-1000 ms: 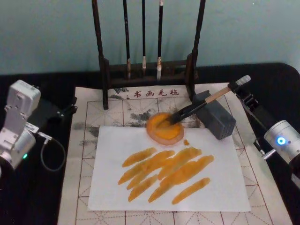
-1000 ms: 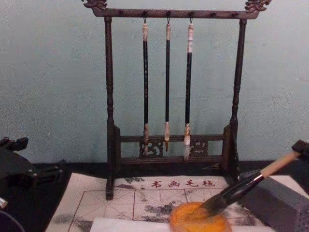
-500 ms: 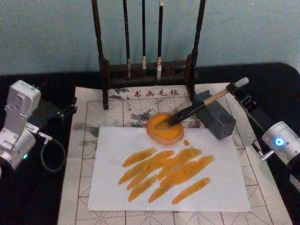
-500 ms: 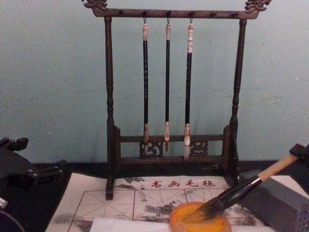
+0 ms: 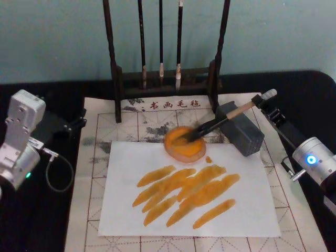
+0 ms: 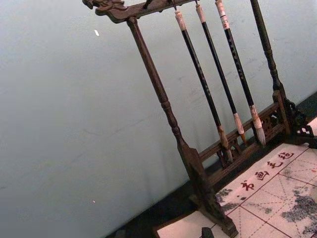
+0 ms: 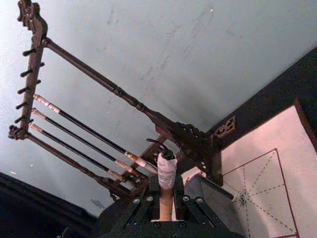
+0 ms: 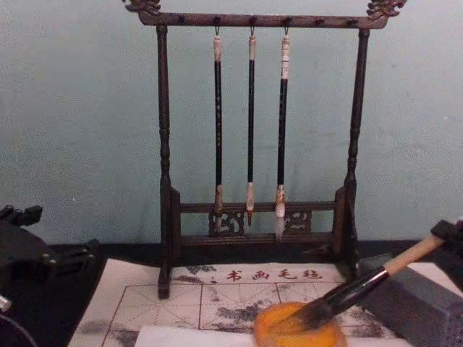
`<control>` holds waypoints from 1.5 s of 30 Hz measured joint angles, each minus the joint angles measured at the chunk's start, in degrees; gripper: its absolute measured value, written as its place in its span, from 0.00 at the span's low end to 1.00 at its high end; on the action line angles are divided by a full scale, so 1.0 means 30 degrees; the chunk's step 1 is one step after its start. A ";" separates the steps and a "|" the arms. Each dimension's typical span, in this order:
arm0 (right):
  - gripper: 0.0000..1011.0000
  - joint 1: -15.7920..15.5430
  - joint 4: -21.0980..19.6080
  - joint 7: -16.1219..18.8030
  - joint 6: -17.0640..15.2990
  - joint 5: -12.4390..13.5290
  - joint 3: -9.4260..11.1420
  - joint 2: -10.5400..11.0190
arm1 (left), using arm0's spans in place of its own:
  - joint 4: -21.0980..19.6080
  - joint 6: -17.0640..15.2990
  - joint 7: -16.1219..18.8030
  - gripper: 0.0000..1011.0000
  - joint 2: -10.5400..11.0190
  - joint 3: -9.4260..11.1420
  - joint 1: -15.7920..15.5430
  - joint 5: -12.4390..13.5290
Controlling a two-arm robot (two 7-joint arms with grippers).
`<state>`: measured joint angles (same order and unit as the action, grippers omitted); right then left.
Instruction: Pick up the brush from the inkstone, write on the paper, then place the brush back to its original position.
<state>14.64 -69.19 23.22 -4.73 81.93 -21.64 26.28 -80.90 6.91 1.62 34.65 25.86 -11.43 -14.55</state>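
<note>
Pinched between the fingers (image 7: 141, 210) of the right gripper (image 7: 166, 214): the brush (image 5: 227, 117), gripped on its pale handle just below the white end cap. Slants down and to the left from that grip, crossing over the grey block (image 5: 248, 137). Rests its dark bristle tip in the round orange dish (image 5: 176, 152) at the far edge of the paper (image 5: 121, 212).

Sits lower than a second ago. From the chest camera, sinks at the capped end through the last second, flattening the slant toward the top of the block while keeping the tip planted in the dish. From the head camera, slides cap and gripper slightly downward. Cannot tell whether the handle already touches the block.

Across the middle of the paper, itself lying on the gridded felt mat (image 5: 90, 173): a spread of broad orange strokes, so writing looks finished.

Probably the last step, laying the brush back in its resting place. Left to do: loosening the grip and drawing the arm away without dragging the handle off the block.

Parked at the table's left side, off the mat: the left gripper (image 5: 77, 122). Behind everything, a dark wooden rack (image 8: 257, 19) with three thin brushes (image 8: 251, 123) hanging.
</note>
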 joint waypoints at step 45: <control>0.69 0.0013 0.0000 -0.0003 -0.0033 0.0032 -0.0001 0.0002 | -0.0001 0.0001 -0.0001 0.99 -0.0001 0.0000 0.0000 0.0000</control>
<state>14.68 -69.19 23.22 -4.83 82.03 -21.64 26.29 -80.90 6.91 1.62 34.65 25.86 -11.43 -14.55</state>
